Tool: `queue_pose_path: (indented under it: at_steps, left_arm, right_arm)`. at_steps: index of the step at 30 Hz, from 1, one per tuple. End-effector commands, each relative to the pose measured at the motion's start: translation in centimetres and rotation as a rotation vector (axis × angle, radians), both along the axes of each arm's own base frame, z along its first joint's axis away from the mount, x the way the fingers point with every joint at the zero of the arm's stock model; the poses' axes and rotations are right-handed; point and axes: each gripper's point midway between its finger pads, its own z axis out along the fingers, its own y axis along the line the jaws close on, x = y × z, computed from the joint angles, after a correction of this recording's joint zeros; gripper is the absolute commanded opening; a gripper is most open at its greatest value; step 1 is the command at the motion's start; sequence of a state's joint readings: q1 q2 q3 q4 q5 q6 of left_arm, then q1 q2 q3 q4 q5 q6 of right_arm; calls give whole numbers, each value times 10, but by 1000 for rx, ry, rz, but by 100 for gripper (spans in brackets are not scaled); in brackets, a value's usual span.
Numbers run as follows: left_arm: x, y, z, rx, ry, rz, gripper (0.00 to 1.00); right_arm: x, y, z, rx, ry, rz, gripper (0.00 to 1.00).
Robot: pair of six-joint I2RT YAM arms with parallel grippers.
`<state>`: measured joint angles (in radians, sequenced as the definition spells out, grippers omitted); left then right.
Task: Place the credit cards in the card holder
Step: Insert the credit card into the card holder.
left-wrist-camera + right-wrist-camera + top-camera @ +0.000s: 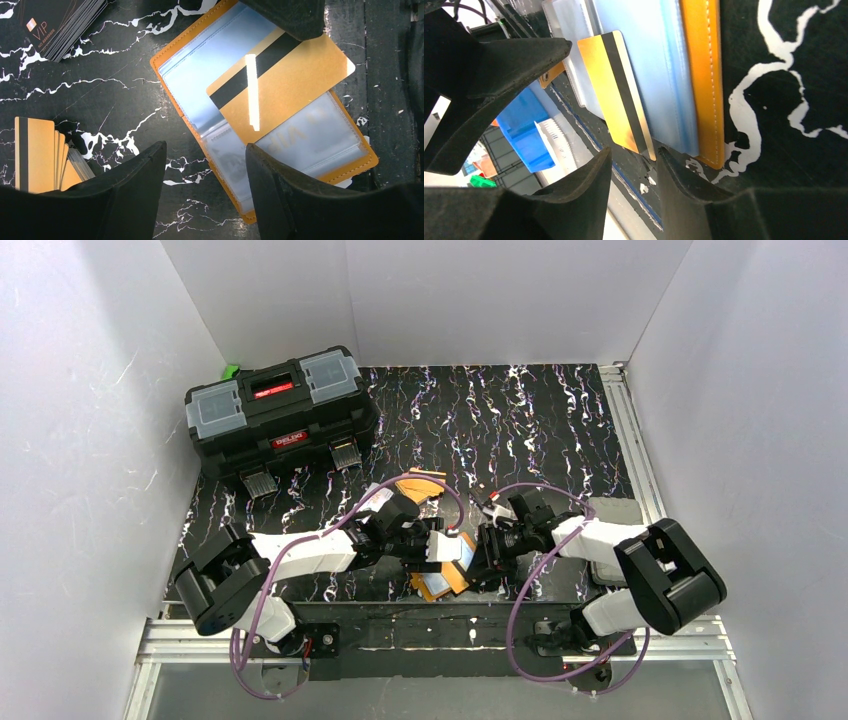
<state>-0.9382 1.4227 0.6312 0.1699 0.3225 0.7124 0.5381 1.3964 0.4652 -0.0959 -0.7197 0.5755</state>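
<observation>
The left gripper hangs open over the unfolded card holder. A striped orange card lies across its sleeves, one end hidden by the right gripper, whose hold cannot be told.

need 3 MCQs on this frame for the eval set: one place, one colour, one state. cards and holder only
1. Where is the striped orange card?
A) fully inside a sleeve
B) over the clear sleeves, not inside one
C) underneath the holder

2. What colour is the cover of the card holder?
A) blue
B) green
C) orange

3. The card holder is:
A) open, both halves spread
B) snapped shut
C) folded halfway

Key:
1 B, the left wrist view shows the card above the plastic, one corner hidden by the right gripper.
2 C, the stitched border around the sleeves is orange in both wrist views.
3 A, the sleeves lie exposed on both sides of the fold.
</observation>
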Motion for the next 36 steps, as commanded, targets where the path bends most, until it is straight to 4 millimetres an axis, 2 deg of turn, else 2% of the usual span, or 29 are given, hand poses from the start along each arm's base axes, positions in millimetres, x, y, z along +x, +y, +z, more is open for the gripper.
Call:
queue_pose_path:
  at_steps: [1, 7, 13, 21, 29, 36]
  left_arm:
    - [-2, -11, 17, -51, 13, -10, 58]
    - [-5, -12, -2, -9, 28, -25, 57]
    - [-8, -7, -12, 16, 40, -28, 57]
    - [-7, -7, -10, 17, 30, -24, 57]
    - [-8, -2, -10, 26, 23, -17, 56]
    - [-9, 0, -10, 28, 25, -17, 56]
  right_arm:
    - [-1, 7, 5, 72, 6, 17, 44]
    - [-4, 8, 6, 91, 8, 23, 38]
    - [-2, 11, 18, 125, -30, 33, 36]
    - [8, 17, 26, 136, -54, 36, 35]
    - [27, 27, 21, 136, -57, 42, 32]
    - [30, 33, 21, 155, -57, 52, 27]
